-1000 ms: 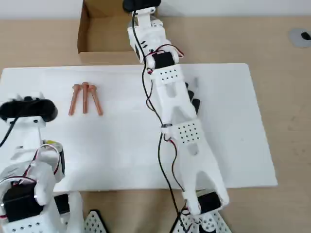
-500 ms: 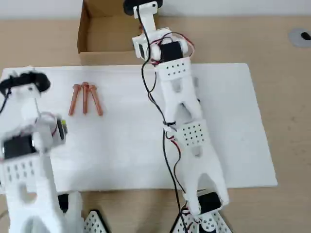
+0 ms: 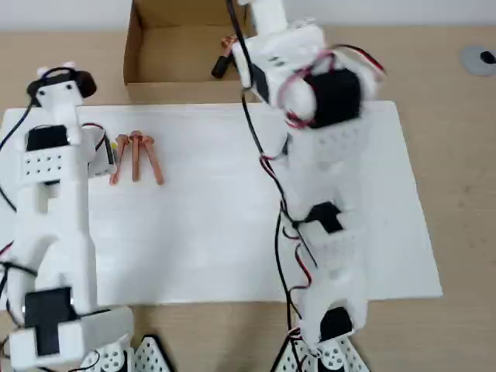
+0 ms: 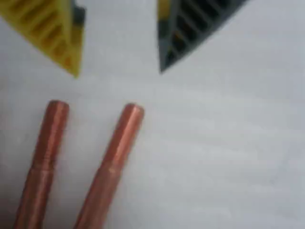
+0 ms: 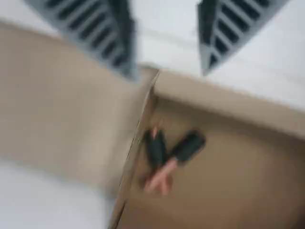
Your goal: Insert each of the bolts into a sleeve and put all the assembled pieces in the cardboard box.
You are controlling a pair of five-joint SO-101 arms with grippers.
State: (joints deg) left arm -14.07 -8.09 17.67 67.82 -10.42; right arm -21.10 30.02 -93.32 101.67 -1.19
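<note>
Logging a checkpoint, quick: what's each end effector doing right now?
Left end effector: open, empty, near copper-coloured metal bolts.
Right end effector: open, empty, by the brown cardboard box.

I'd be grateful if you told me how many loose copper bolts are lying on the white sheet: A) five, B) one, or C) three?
C: the high view shows three copper bolts lying side by side on the white sheet.

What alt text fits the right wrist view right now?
Two assembled pieces lie in a V on the floor of the box, close to one wall. The right tool hangs open above the box's edge.
</note>
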